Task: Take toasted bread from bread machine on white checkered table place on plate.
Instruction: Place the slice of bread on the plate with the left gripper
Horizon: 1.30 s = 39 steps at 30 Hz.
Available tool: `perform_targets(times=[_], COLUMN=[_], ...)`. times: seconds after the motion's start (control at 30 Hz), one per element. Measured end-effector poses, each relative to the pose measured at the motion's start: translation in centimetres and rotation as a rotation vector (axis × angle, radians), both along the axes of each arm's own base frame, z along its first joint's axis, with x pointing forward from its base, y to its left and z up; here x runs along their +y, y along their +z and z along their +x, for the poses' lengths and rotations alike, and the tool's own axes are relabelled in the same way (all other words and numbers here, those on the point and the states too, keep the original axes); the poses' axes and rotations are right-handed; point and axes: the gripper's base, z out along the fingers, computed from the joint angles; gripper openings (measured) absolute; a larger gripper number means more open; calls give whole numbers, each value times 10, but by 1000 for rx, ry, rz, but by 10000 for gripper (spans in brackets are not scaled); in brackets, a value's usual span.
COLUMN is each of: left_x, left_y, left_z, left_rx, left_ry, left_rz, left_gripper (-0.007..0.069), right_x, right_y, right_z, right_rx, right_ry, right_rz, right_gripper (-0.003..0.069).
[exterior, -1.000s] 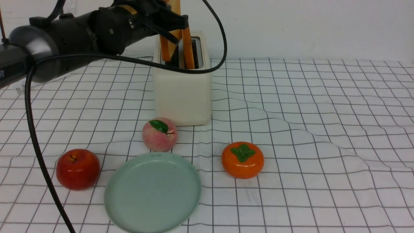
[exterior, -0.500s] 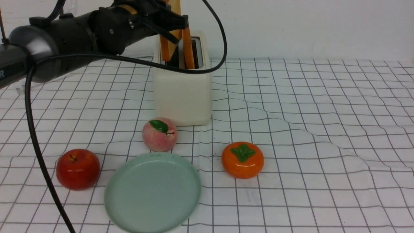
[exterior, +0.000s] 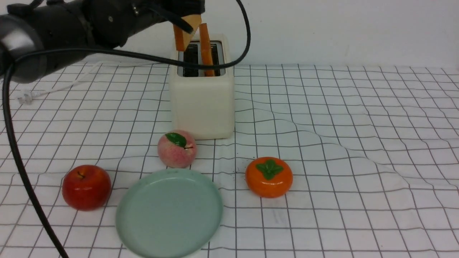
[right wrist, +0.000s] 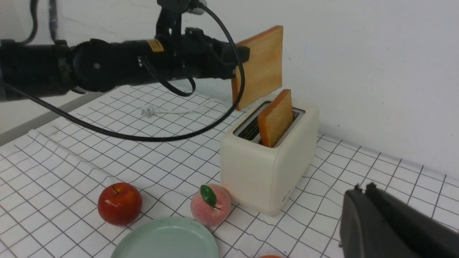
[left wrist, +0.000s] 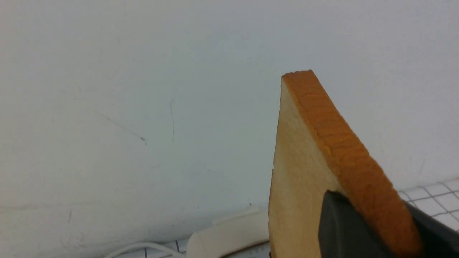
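The cream bread machine (exterior: 202,104) stands at the back of the white checkered table (exterior: 358,125). My left gripper (exterior: 190,19) is shut on one slice of toasted bread (exterior: 180,37), held upright just above the toaster's left slot. In the left wrist view a dark finger (left wrist: 344,229) presses the slice's pale face (left wrist: 301,172). A second slice (exterior: 206,46) stands in the right slot. The mint-green plate (exterior: 168,215) lies near the front edge with nothing on it. My right gripper (right wrist: 362,188) is shut on nothing, right of the toaster (right wrist: 261,172), and is out of the front view.
A peach (exterior: 176,148) sits between toaster and plate. A red apple (exterior: 86,186) lies left of the plate and an orange persimmon (exterior: 269,176) to its right. The toaster's white cord (exterior: 36,94) trails left. A wall rises right behind the toaster.
My left arm has risen and lifted its slice out of the left slot. The other slice and the fruit have not moved.
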Motion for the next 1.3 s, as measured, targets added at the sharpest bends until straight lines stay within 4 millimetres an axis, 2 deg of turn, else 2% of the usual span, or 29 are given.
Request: perform_targets(times=[0.17,0.3,0.33,0.37,0.4,0.43,0.47,0.5,0.63,0.73,0.8,0.83,0.87,0.93,1.03,1.13,1.3], left_x=[5,9,9,10,13,15,15,19,28,32,33,33,33,34,34,32,35], left_y=[29,53,54,60,71,75,76,83,87,68,39,16,17,-32,-69,-88,-106], left_z=[-20,-50,-51,-62,-85,-96,-99,-122,-169,-187,-199,-204,-204,-209,-202,-190,-169], left_rx=[-39,23,29,60,132,170,180,265,441,552,666,747,746,887,922,922,960], left_ry=[-17,-81,-85,-110,-160,-183,-189,-233,-289,-295,-300,-303,-304,-288,-234,-198,-181], left_rz=[2,24,26,37,48,50,51,51,34,10,-14,-30,-34,-44,-68,-102,-159], left_gripper=[88,88,88,88,88,88,88,88,88,88,88,88,88,88,88,88,88], right_x=[0,0,1,1,2,3,3,4,7,9,10,10,10,11,11,11,11], right_y=[0,-1,-1,-2,-3,-4,-5,-6,-12,-15,-19,-21,-21,-23,-23,-23,-23], right_z=[0,0,-1,-1,-2,-3,-3,-5,-9,-12,-15,-17,-17,-19,-19,-19,-19], right_rx=[0,7,8,15,34,44,46,64,123,171,217,236,239,258,261,261,261], right_ry=[0,7,8,15,34,44,46,64,117,145,179,192,194,209,212,212,213], right_rz=[0,-4,-4,-8,-18,-23,-24,-35,-58,-65,-83,-94,-95,-105,-107,-107,-106], right_gripper=[1,1,1,1,1,1,1,1,1,1,1,1,1,1,1,1,1])
